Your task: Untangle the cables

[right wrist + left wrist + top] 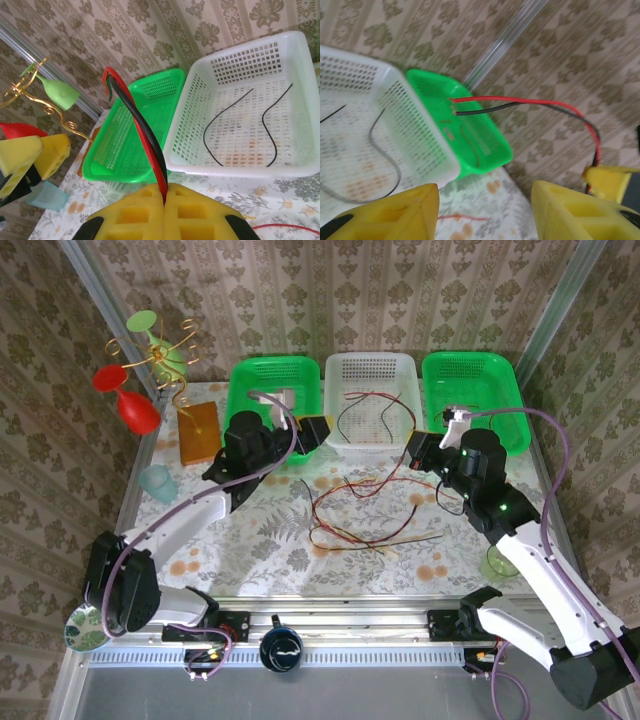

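Note:
A loose tangle of black, red and olive cables lies on the table in front of the white basket. Thin black cables rest inside that basket. My right gripper is shut on a paired red and black cable that rises from its fingers. In the top view it sits at the white basket's front right corner. My left gripper is open with only table between its yellow fingers. It hovers at the basket's front left corner. The red and black cable stretches across its view.
Green baskets flank the white one. A gold wire stand with red and green glasses, an orange block and a pale blue cup stand at the left. A green cup sits near the right edge.

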You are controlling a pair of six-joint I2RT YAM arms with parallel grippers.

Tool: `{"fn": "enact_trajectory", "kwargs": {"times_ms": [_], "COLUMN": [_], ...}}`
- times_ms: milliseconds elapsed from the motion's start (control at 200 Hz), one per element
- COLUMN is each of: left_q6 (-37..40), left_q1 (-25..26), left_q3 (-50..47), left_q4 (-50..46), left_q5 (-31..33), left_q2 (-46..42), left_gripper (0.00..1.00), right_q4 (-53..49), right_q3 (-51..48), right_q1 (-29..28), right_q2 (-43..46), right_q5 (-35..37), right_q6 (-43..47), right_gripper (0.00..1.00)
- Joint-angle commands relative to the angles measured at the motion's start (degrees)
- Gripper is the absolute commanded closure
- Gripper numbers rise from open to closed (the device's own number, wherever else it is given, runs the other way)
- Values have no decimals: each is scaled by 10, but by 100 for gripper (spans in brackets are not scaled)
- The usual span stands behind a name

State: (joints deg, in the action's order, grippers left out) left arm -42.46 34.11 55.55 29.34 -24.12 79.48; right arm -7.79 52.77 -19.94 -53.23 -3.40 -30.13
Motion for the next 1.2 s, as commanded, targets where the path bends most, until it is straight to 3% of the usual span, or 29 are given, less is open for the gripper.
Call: {"fn": "enact_trajectory", "kwargs": {"times_ms": [0, 270, 1195], "left_q6": [-102, -273, -287], "left_q1": [2, 9, 25], "left_q3": [-15, 30, 111], "left_q4": [188, 439, 441], "left_q5": [-30, -32, -5], "left_q2": [38, 150, 217], "left_gripper": [49, 58, 52], "right_q4": [71, 133, 148], "right_q3": [-14, -48, -47], "right_q1": [2, 2, -1], "right_q2": [11, 21, 13], "right_q5": [-5, -9, -45], "right_q6": [-52, -123, -159], "right_gripper": [100, 100, 100]}}
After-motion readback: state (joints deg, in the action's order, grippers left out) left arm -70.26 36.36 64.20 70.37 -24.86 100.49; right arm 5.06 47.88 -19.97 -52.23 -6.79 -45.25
